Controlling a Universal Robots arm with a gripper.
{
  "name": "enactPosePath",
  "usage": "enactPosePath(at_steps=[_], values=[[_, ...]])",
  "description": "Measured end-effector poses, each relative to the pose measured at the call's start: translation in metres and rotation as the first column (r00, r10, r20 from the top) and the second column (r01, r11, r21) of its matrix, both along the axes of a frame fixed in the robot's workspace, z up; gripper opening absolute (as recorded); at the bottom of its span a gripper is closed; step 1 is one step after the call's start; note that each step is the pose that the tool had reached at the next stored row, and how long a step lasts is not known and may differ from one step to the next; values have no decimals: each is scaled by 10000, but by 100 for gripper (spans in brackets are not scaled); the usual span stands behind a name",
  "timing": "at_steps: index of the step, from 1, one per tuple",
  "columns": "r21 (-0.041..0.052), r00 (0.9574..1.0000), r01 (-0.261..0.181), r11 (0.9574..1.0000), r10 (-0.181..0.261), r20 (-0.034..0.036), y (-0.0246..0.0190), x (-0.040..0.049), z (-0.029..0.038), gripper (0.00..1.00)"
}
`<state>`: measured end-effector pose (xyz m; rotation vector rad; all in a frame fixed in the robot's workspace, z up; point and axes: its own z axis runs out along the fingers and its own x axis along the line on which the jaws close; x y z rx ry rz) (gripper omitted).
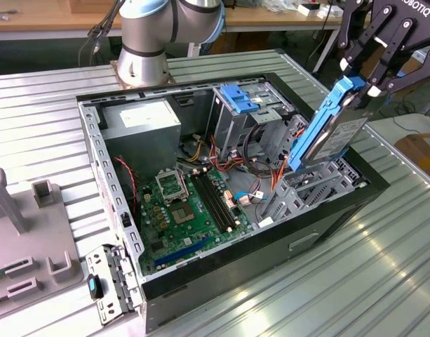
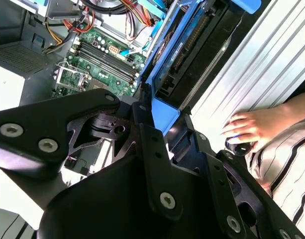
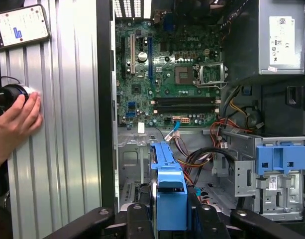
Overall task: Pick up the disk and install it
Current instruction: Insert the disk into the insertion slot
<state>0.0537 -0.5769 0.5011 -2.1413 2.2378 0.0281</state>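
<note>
Now my claw (image 1: 362, 83) is clamped on the upper end of the disk (image 1: 332, 133), which hangs tilted with its lower end just over the drive cage (image 1: 309, 188), at the exterior view's right of the open case (image 1: 222, 270). The motherboard (image 1: 190, 210) lies to that view's left of it. A person's hand (image 3: 15, 122) rests outside the case in the first wrist view.

The exterior view looked down obliquely from beyond an edge of the ribbed table (image 1: 383, 281), far enough to take in the whole open computer case (image 1: 222, 277). Both wrist views rode close behind the gripper (image 3: 170, 221), facing down into the case, sharing the motherboard (image 3: 167, 74), the disk (image 3: 170, 199) and a person's hand (image 3: 15, 122)
</note>
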Motion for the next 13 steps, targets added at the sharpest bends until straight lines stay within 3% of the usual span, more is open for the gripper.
enactPosePath(at_steps=[2, 3, 5, 11, 13], values=[[4, 10000, -16, 10000, 16, 1, 0, 40, -2, 37], [20, 10000, -28, 10000, 28, 57, -23, 41, -6, 37], [96, 9999, -45, 9999, 44, 126, -75, 40, -18, 37], [322, 9998, -130, 9994, 124, 184, -110, 39, -53, 37], [383, 9995, -155, 9991, 144, 265, -133, 40, -59, 37]])
